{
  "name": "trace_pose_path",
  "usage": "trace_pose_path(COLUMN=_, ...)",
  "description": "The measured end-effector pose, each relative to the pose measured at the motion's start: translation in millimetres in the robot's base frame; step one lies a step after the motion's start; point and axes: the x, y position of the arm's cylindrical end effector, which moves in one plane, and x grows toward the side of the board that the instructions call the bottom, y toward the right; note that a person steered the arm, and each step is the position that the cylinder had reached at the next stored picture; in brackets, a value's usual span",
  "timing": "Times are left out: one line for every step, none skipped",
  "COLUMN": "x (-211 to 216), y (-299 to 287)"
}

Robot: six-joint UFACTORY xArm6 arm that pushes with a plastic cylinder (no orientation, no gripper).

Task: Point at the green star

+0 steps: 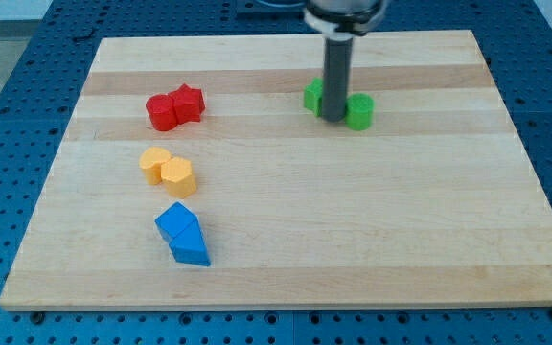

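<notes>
My tip point(334, 118) rests on the wooden board point(353, 240) near the view's top, between two green blocks. The green block on its left point(312, 96) is partly hidden by the rod, with a notched outline like a star. The green block on its right point(359, 111) looks round, like a cylinder. The tip is very close to both, and I cannot tell whether it touches either.
Two red blocks point(174, 106) sit together at the upper left. Two orange-yellow blocks point(169, 170) sit below them. Two blue blocks point(183, 234) sit at the lower left. A blue perforated table point(8, 96) surrounds the board.
</notes>
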Motion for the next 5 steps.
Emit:
trace_pose_path(x=-28, y=46)
trace_pose_path(x=-59, y=83)
trace_pose_path(x=-74, y=74)
trace_pose_path(x=-72, y=51)
trace_pose_path(x=-55, y=25)
